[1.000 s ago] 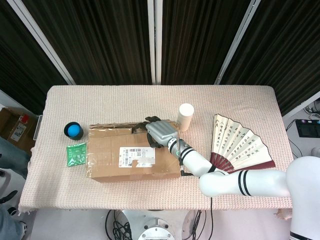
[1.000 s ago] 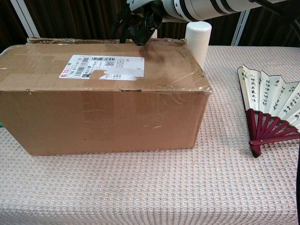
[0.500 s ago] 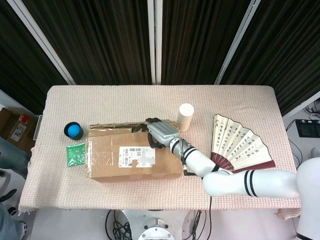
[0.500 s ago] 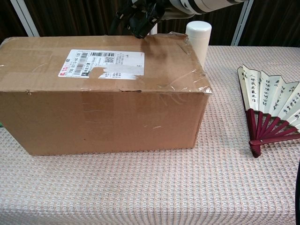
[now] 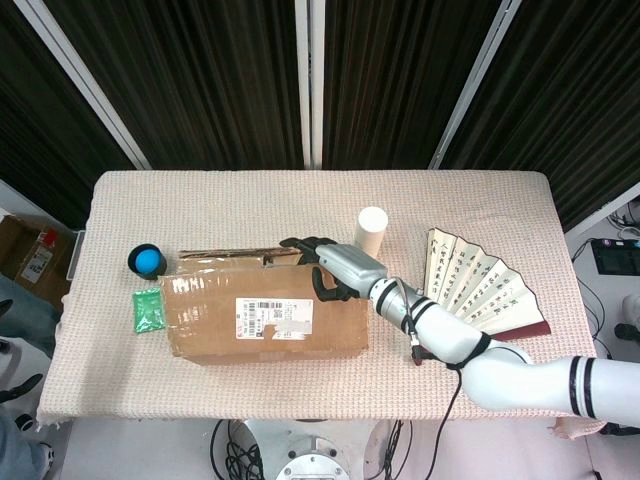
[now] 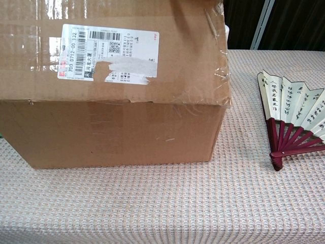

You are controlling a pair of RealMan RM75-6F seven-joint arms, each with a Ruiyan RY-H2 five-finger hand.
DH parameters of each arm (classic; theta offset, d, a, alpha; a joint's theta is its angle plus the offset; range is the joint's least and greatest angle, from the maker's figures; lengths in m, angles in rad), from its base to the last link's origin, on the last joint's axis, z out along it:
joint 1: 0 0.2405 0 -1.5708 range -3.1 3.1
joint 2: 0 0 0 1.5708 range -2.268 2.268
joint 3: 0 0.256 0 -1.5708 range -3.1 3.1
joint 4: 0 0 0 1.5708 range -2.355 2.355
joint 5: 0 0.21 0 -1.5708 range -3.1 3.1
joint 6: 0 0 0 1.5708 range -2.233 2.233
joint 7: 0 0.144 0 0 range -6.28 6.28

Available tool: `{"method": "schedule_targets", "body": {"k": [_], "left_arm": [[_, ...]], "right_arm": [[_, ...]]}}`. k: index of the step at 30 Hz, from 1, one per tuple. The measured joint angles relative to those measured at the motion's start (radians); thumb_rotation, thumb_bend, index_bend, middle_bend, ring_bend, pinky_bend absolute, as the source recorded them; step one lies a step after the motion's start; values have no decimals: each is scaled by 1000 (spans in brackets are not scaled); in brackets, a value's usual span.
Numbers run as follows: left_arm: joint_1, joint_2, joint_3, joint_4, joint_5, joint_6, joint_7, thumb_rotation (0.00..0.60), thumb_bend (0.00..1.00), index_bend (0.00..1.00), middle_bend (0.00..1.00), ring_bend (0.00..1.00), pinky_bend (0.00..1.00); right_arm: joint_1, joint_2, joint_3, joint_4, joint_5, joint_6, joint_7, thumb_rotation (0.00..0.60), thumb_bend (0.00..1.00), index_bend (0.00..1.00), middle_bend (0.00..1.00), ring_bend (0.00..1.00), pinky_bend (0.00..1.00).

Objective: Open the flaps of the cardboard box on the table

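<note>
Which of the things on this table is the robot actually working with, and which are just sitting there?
Part of the job:
- cardboard box, near flap lifted toward the robot
- right hand, fingers at the flap's far edge

Just lying about:
- paper fan, spread open
- white cup
- blue ball in a black holder
- green packet
</note>
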Motion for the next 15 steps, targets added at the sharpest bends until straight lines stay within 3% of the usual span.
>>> {"method": "schedule_targets", "body": {"k": [15], "left_arm": [[-18,35,1,-90,36,0,44,600,35,54,106,69,165]], "right_arm": [[-367,179,267,-232,-416,-215,347,600,839,0,375,0,0]]}}
